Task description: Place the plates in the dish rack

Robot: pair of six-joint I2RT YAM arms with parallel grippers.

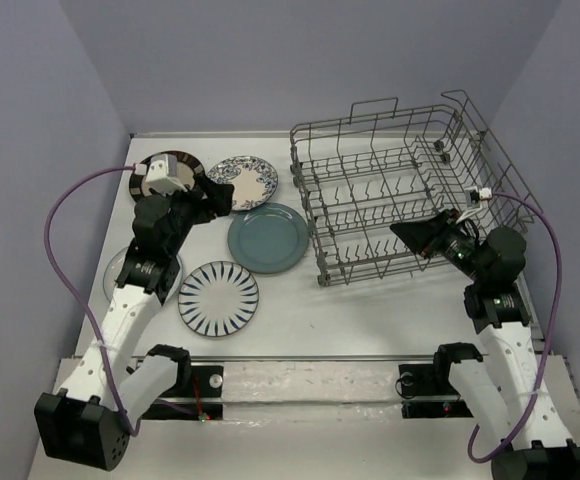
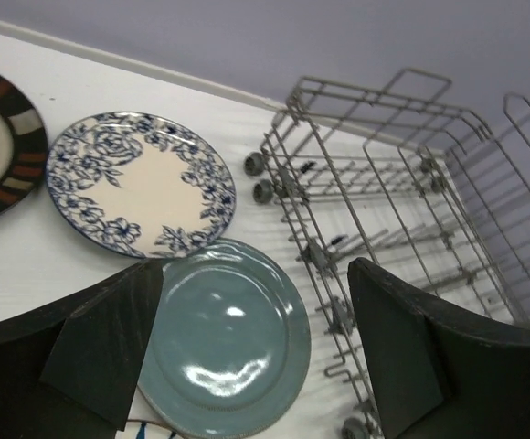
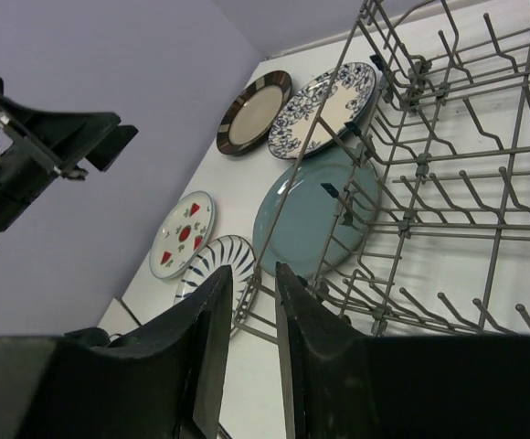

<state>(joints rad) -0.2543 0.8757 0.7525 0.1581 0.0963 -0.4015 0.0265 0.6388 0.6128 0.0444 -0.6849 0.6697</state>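
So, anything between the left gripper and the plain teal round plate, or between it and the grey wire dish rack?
Nothing visible. The left gripper hangs open, facing the plain teal round plate, which lies bare. The left wall of the grey wire dish rack stands beyond the plate; the right gripper sits at its near right.

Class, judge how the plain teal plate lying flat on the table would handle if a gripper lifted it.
The teal plate shows bright glare, so its glaze is probably slippery. It lies flat on the table, so its low rim likely gives little to pinch.
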